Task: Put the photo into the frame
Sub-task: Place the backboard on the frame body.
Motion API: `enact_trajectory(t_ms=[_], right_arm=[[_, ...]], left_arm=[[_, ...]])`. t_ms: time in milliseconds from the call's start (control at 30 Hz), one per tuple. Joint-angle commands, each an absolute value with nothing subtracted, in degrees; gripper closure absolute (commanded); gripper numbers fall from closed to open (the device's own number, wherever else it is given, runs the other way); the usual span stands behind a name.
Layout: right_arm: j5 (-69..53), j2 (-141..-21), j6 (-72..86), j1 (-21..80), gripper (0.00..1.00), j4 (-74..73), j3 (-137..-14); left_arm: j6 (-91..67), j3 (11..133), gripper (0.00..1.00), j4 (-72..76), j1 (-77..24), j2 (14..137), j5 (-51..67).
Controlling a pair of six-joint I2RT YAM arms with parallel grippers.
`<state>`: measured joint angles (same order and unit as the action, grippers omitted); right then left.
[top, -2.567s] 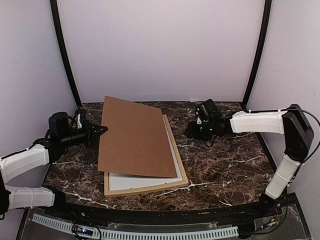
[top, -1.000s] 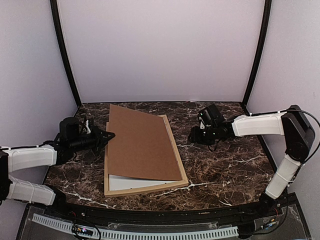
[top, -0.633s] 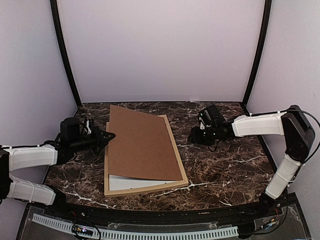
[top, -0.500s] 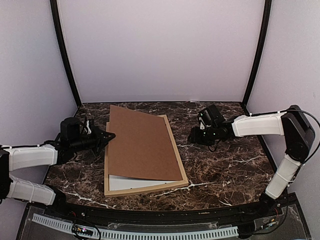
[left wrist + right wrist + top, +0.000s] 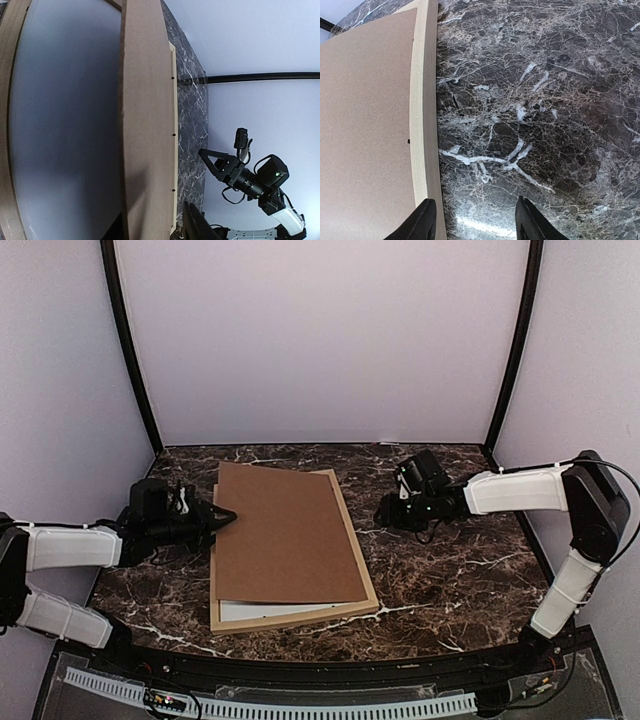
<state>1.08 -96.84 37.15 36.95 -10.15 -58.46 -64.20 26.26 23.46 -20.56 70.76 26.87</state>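
Note:
The light wood frame (image 5: 292, 618) lies flat on the marble table. A brown backing board (image 5: 285, 535) rests on it and covers most of its opening. The photo is hidden. My left gripper (image 5: 228, 517) is at the board's left edge. In the left wrist view the board (image 5: 145, 100) runs between my parted jaws (image 5: 150, 220), with a gap beside the right finger, so the gripper is open. My right gripper (image 5: 386, 510) hovers open over bare marble just right of the frame's right rail (image 5: 422, 125), holding nothing (image 5: 475, 207).
A white strip (image 5: 262, 608) shows inside the frame below the board's near edge. Black corner posts (image 5: 135, 370) and pale walls enclose the table. Dark marble (image 5: 450, 570) lies to the right of the frame.
The board's left edge has come down, and it now lies flatter and squarer in the frame. My left gripper moved in toward it and its jaws parted. The right arm shifted slightly.

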Motion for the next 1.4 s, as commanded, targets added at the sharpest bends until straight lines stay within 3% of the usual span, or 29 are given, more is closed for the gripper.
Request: enact_trajectory(t_ms=[0, 233, 733, 1367], right_arm=[[0.28, -96.39, 37.41, 36.47, 0.45, -7.3, -57.62], [-1.21, -97.02, 37.62, 36.46, 0.45, -6.44, -57.4], [-2.89, -98.51, 37.91, 36.42, 0.45, -4.93, -57.14], [-3.68, -98.44, 38.0, 36.47, 0.45, -3.36, -55.16]], left_arm=[[-61.83, 28.26, 0.61, 23.11, -21.18, 71.83, 27.86], [-58.77, 29.49, 0.5, 20.62, -21.35, 74.51, 26.64], [-54.29, 30.79, 0.41, 16.17, -21.88, 78.46, 23.48], [-48.93, 31.68, 0.37, 7.65, -21.88, 75.89, 18.22]])
